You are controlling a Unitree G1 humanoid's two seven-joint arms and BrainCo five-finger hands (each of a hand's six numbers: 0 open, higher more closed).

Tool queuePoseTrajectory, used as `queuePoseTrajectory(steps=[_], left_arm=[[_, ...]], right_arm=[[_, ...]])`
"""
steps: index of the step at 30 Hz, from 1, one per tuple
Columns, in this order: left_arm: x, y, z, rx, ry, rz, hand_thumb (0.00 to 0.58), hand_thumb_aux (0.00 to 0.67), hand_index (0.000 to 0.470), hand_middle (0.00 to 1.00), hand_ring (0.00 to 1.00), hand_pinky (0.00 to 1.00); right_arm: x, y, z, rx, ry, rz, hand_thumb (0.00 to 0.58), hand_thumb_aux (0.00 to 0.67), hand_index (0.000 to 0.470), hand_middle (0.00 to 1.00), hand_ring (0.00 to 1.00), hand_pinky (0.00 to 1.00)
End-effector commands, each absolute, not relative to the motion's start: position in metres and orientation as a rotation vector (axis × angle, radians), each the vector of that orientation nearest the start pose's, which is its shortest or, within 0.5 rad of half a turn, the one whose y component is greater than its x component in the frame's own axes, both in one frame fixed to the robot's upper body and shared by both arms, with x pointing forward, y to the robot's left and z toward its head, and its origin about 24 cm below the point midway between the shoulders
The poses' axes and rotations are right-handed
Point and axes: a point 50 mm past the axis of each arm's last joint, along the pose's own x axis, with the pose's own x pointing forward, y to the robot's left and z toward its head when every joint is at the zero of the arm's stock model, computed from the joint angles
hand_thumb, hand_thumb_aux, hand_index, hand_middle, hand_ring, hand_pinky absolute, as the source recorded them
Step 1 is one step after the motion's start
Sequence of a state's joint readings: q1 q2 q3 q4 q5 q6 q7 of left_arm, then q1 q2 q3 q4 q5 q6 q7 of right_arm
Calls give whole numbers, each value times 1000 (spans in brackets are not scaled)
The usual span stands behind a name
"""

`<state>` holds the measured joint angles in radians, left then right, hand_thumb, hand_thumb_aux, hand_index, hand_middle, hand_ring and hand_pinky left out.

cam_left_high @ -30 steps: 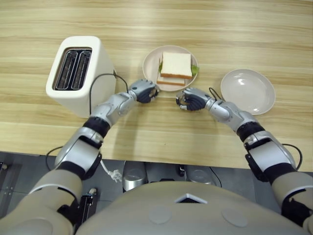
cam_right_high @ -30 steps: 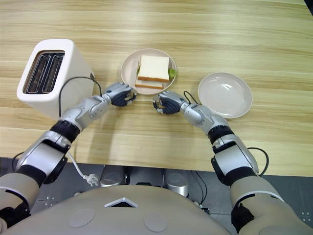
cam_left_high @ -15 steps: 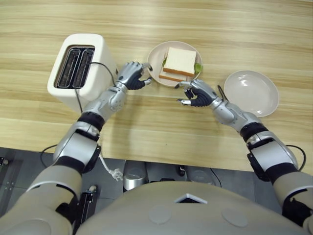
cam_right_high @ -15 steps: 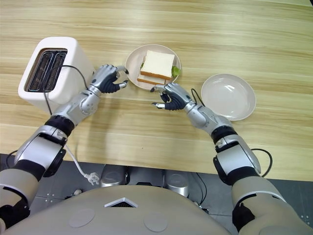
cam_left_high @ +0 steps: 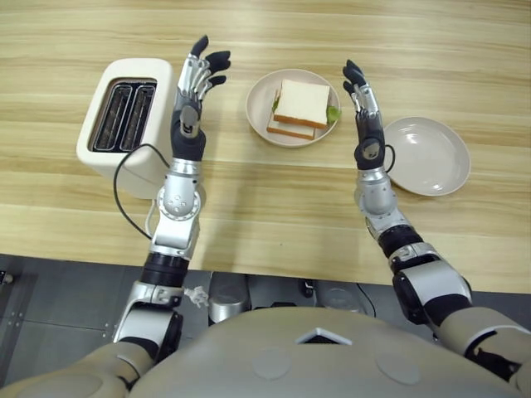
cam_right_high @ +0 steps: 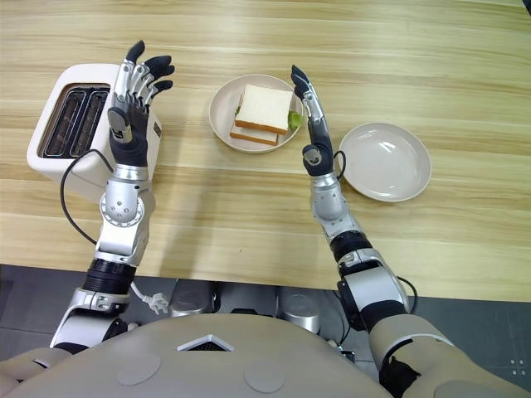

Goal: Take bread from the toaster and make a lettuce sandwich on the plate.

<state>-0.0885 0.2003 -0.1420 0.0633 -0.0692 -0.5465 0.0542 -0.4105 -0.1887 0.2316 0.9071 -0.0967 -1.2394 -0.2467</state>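
Both hands lifted from curled beside the round beige plate (cam_left_high: 259, 98) to upright; left hand (cam_left_high: 196, 91) left of plate, fingers spread, empty; right hand (cam_left_high: 363, 112) right of plate, fingers straight, close together, empty; white-bread lettuce sandwich (cam_left_high: 299, 106) stacked on plate; risk: my descending hand could knock the top slice askew.

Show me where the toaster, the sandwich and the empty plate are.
toaster (cam_left_high: 124, 116), left eye view, top between the slots
sandwich (cam_left_high: 300, 104), left eye view, top bread slice
empty plate (cam_left_high: 427, 153), left eye view, bare middle
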Motion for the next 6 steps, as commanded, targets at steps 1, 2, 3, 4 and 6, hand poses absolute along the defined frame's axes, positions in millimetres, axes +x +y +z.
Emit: queuePoseTrajectory(steps=[1, 2, 3, 4, 6], left_arm=[[248, 151, 81, 136, -498, -97, 0, 0, 0, 0, 0, 0], [246, 150, 79, 148, -495, -87, 0, 0, 0, 0, 0, 0], [244, 150, 78, 154, -491, -79, 0, 0, 0, 0, 0, 0], [243, 150, 76, 151, -485, -74, 0, 0, 0, 0, 0, 0], [240, 149, 74, 156, -474, -62, 0, 0, 0, 0, 0, 0]], right_arm=[[280, -140, 56, -83, -688, 135, 0, 0, 0, 0, 0, 0], [280, -142, 55, -76, -682, 127, 0, 0, 0, 0, 0, 0], [279, -143, 54, -68, -677, 114, 0, 0, 0, 0, 0, 0], [278, -146, 54, -61, -674, 94, 0, 0, 0, 0, 0, 0], [276, -149, 52, -42, -668, 49, 0, 0, 0, 0, 0, 0]])
